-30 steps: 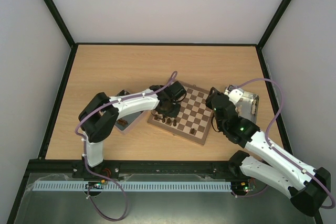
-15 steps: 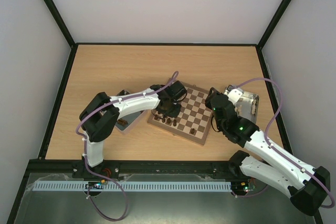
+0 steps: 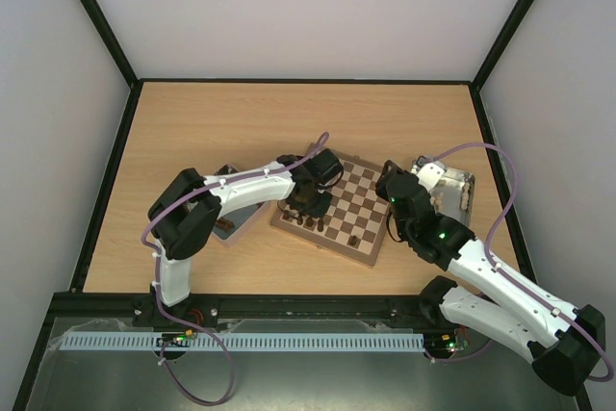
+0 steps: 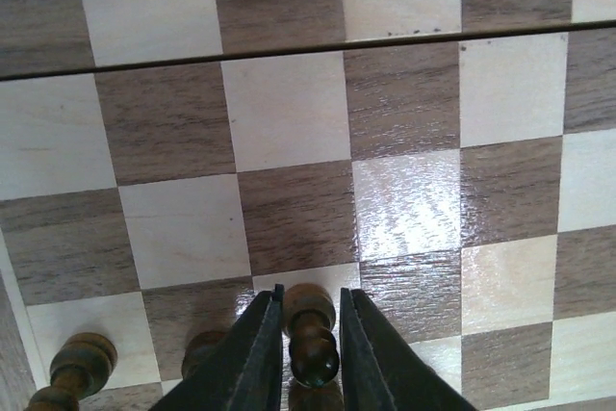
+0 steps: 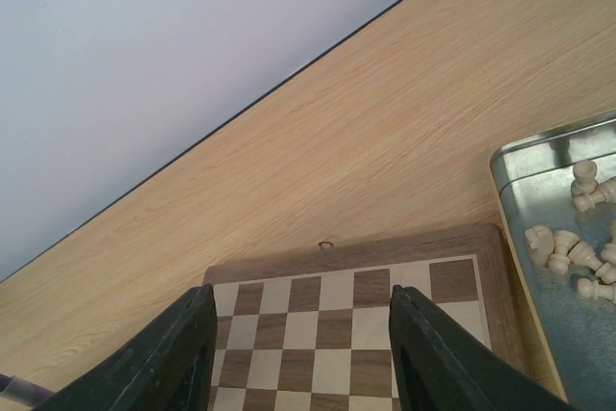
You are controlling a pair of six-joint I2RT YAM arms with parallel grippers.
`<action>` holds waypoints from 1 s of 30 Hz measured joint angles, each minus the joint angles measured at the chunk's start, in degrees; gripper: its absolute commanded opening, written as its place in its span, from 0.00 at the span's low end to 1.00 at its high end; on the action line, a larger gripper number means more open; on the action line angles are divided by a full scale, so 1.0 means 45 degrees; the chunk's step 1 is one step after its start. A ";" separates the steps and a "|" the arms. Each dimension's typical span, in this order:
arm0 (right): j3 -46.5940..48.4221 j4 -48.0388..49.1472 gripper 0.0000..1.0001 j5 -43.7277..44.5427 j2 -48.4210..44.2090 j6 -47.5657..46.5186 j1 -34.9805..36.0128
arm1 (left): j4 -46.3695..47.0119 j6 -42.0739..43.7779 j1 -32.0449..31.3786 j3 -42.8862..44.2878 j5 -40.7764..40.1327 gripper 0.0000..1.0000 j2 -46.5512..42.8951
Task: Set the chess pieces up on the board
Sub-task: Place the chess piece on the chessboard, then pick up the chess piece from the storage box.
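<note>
Left wrist view looks straight down on the board (image 4: 289,113), where the left claw (image 4: 312,295) is drawn in narrowly around a dark pawn (image 4: 313,334), both fingers seemingly touching its sides. The pawn stands upright with its foot at a cream square near the board's edge, and two other dark pieces (image 4: 82,361) stand a little to one side in the neighbouring row.

From above, the board lies angled on the counter (image 3: 241,132) between the two arms. The right claw (image 5: 300,300) hangs wide open and empty over the board's far rim, with a metal tray (image 5: 539,156) of pale pieces (image 5: 568,252) just beside it.

To me this is the placing step for one pawn. Next, the fingers need to part gently and lift straight up, or the pawn may tip into its neighbours.
</note>
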 measured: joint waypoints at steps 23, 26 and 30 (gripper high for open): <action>-0.0010 0.0126 0.50 -0.0185 0.0063 -0.0005 0.0000 | 0.1039 -0.2001 0.2822 -0.2176 -0.1025 0.35 -0.3842; -0.0019 0.0131 0.50 -0.0219 0.0165 -0.0010 0.0000 | 0.1656 -0.2691 0.4099 -0.3677 -0.1287 0.38 -0.5231; -0.0019 0.0194 0.50 -0.0282 0.0267 -0.0005 0.0000 | 0.2191 -0.3269 0.5537 -0.5610 -0.1287 0.39 -0.6465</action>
